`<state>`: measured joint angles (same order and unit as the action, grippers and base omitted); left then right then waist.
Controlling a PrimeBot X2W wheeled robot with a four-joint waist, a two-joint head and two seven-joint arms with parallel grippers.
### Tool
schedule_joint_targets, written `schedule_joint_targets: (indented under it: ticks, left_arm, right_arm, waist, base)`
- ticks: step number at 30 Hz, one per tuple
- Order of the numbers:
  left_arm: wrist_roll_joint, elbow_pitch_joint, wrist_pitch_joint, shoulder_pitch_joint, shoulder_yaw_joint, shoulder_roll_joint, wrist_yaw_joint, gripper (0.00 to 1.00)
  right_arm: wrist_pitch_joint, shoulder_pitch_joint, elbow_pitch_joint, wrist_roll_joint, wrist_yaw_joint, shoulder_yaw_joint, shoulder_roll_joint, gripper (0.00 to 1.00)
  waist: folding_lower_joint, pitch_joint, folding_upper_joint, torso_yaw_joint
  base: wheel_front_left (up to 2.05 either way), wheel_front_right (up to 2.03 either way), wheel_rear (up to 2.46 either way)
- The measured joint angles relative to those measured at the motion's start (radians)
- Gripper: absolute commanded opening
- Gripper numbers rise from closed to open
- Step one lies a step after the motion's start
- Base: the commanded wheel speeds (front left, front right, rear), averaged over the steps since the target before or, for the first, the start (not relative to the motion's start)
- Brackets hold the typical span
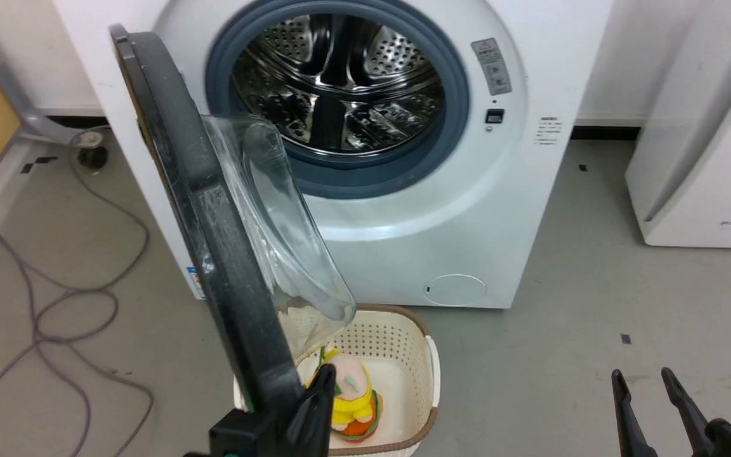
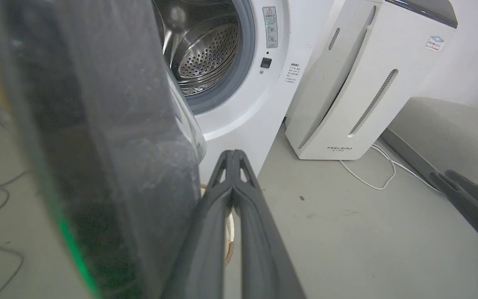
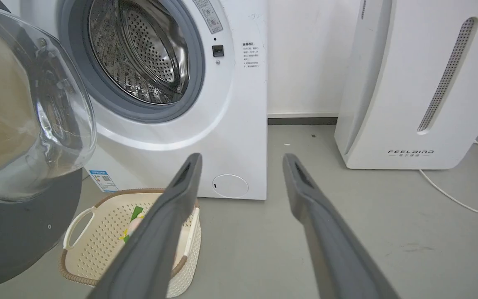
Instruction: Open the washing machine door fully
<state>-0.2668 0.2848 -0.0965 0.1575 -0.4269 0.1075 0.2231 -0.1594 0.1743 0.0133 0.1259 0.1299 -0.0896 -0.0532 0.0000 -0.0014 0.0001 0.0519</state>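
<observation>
The light is bright, white and even in all three views, and the shadows on the grey floor (image 1: pixel 594 266) are weak and soft. The steel drum (image 1: pixel 391 63) gives many small sharp reflections at the top centre of the head view. In the left wrist view the door (image 2: pixel 98 145) stands very near at the left and is blurred (a thin green line glows on its edge). Its glass bowl (image 3: pixel 27 104) shows glare streaks at the left of the right wrist view and bends what is seen through it. Straight lines curve near the edges of both wrist views.
</observation>
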Motion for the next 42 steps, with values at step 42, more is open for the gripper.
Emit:
schedule_joint_targets:
  ticks: [42]
  left_arm:
    - [-0.211,-0.645,0.345,-0.193,0.606,0.268,-0.013,0.0]
  right_arm:
    - [0.035,0.0,-0.025,0.005,0.0,-0.004,0.001,1.0]
  waist:
    - [0.0,0.04,0.0,0.156]
  base:
    - [0.0,0.0,0.0]
